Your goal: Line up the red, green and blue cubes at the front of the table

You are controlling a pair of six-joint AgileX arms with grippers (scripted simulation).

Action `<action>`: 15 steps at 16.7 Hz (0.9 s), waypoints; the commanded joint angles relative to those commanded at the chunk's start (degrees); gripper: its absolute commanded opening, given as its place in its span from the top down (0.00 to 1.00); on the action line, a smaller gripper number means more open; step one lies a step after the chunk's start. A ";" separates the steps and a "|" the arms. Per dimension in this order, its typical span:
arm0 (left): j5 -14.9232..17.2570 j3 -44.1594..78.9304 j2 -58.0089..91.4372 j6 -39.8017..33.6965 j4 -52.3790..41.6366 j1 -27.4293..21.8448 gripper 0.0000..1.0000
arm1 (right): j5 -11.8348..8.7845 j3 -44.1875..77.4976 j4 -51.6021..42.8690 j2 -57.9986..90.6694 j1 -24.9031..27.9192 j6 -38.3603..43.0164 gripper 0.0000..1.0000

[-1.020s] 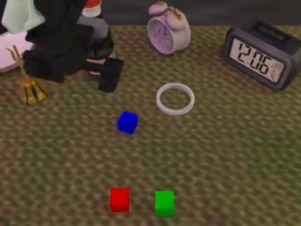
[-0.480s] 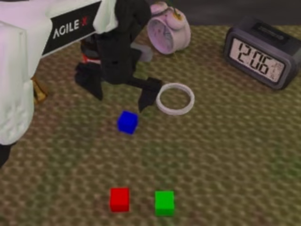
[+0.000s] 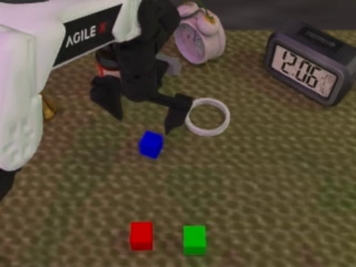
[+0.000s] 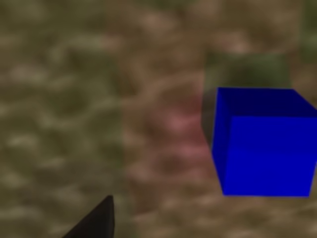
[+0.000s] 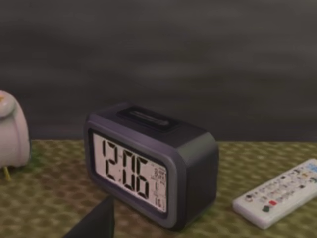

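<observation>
We find the red cube (image 3: 141,235) and green cube (image 3: 194,239) already side by side low in the top view's frame, at the front of the table (image 3: 278,183). The blue cube (image 3: 151,144) sits apart, near frame centre. Our left gripper (image 3: 143,113) hovers just above and behind it, fingers spread wide and holding nothing. We judge the blue cube's pickup is in hand; the next move calls for descending to straddle it, then closing. A white ring (image 3: 207,117) lies just beside one finger and could be nudged. A pink alarm clock (image 3: 199,33) and digital clock (image 3: 306,62) stand farther back. Our right arm is parked off-frame, facing the digital clock and a remote (image 5: 280,192).
</observation>
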 joint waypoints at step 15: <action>0.05 -8.37 5.04 -0.01 13.48 -0.15 0.30 | 0.00 0.00 0.00 0.00 0.00 0.00 0.00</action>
